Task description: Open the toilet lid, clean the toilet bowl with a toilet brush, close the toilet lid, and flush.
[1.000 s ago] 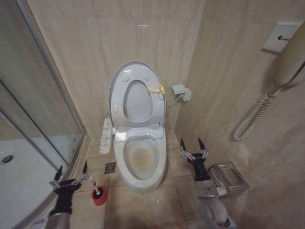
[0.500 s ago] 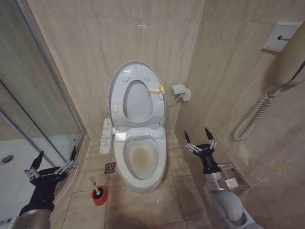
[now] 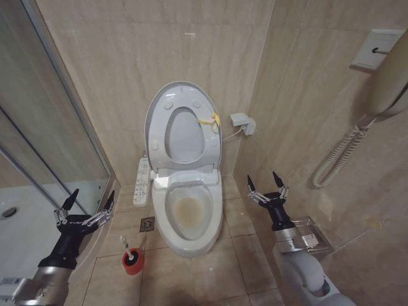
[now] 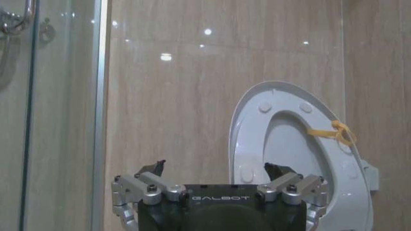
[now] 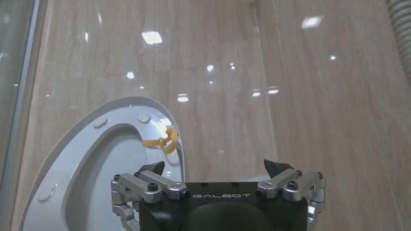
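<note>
The toilet lid (image 3: 185, 137) stands raised against the back wall together with the seat ring, a yellow tag (image 3: 210, 119) at its edge; it also appears in the left wrist view (image 4: 282, 144) and the right wrist view (image 5: 109, 163). Below it the toilet bowl (image 3: 188, 213) is uncovered and yellowish inside. The toilet brush (image 3: 129, 256) stands in its red cup on the floor, left of the bowl. My left gripper (image 3: 91, 201) hovers open above and left of the brush, holding nothing. My right gripper (image 3: 262, 182) is open and held up to the right of the bowl.
A glass shower enclosure (image 3: 51, 146) closes off the left side. A button panel (image 3: 141, 182) runs along the bowl's left side, with a floor drain (image 3: 147, 224) below it. A metal box (image 3: 309, 237) and a coiled cord (image 3: 341, 156) are on the right wall.
The left gripper rose away from the brush cup, swung out left, then came back slightly toward the toilet. The right gripper rose a little and is still moving.
</note>
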